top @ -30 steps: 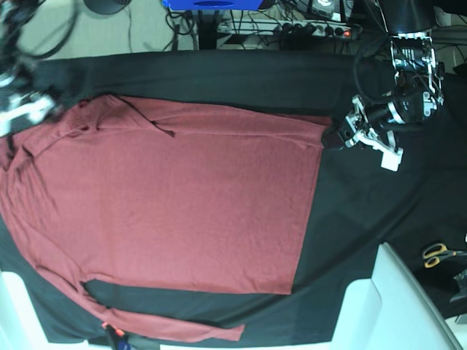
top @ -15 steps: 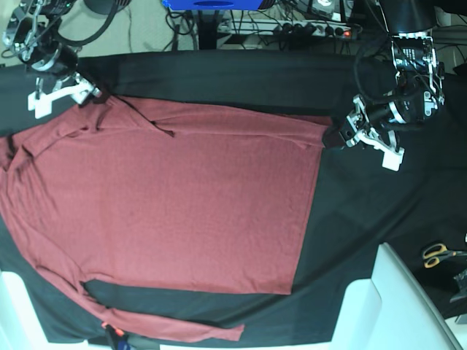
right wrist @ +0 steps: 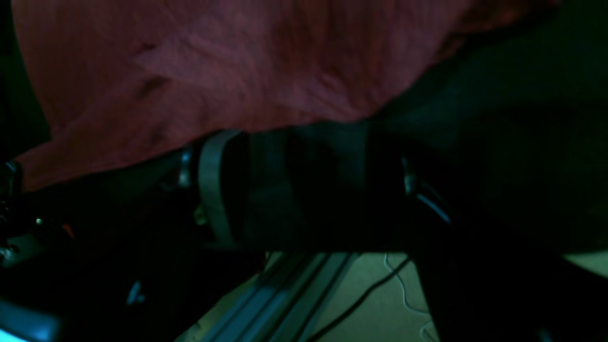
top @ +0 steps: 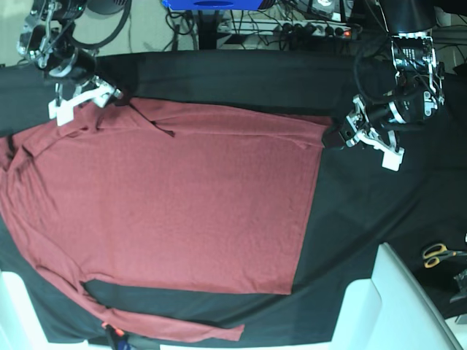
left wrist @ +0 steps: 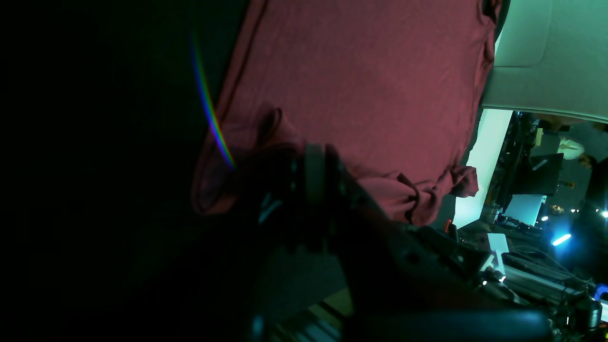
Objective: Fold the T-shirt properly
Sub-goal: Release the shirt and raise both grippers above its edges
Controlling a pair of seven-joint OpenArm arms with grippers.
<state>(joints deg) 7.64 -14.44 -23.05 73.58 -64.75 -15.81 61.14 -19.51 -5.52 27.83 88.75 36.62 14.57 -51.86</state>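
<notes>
The T-shirt [top: 175, 204] lies spread flat over the black table cloth [top: 379, 211], one sleeve along the near edge. At the far right, the left gripper [top: 337, 137] is pinched shut on the hem corner; a thin bite could slip. Far left, the right gripper [top: 82, 99] hangs spread over the shoulder and may catch only one layer.

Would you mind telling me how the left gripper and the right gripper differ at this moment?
The left gripper is shut, pinched on the hem corner of the T-shirt; the right gripper stands open and holds nothing. The left gripper sits at the shirt's bottom edge, the right gripper at the shoulder end near the collar. Both are low at the far edge of the shirt over the black table cloth.
</notes>
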